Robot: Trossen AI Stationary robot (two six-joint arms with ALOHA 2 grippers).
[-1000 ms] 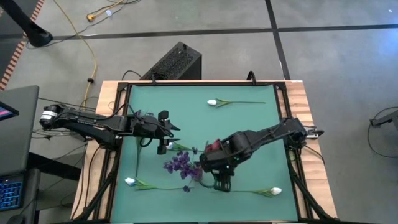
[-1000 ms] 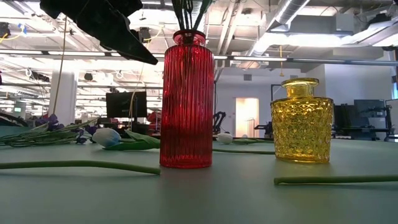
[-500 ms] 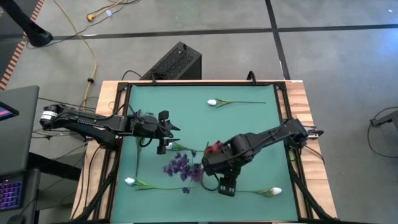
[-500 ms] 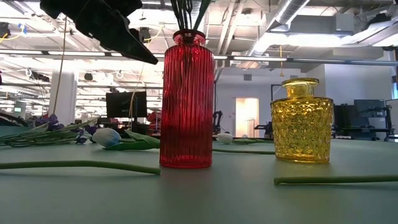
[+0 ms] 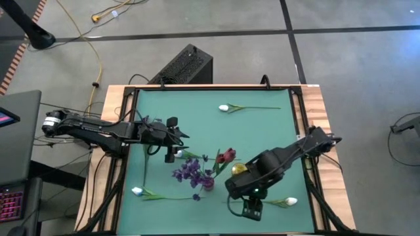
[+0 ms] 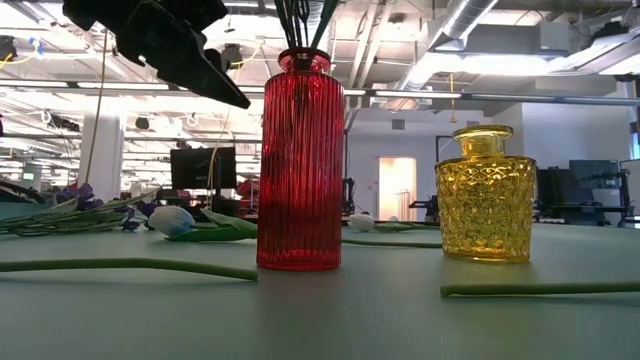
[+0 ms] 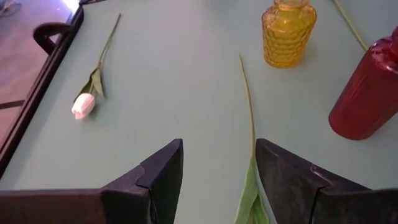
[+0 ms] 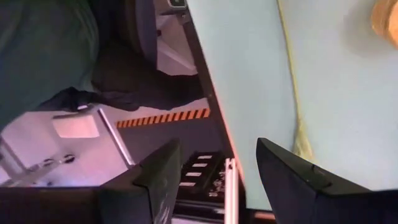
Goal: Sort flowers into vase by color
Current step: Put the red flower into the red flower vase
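A red vase and a yellow vase stand side by side near the table's middle. Dark stems rise from the red vase's neck. From above, a red bloom and purple blooms show by it. White-budded flowers lie flat at the far side, near left and near right. My left gripper hangs open above the table left of the vases, over a stem with a leaf. My right gripper hangs open over the near edge, holding nothing.
A dark raised frame borders the green mat. Two long stems lie on the table in front of the vases. Another white bud lies near the table's rim. The mat's far edge holds only one flower.
My right gripper has swung from beside the red vase toward the table's near edge and a little right, rolling as it went and staying open. The arm has come off the vases, so the red bloom and the yellow vase's mouth now show from above.
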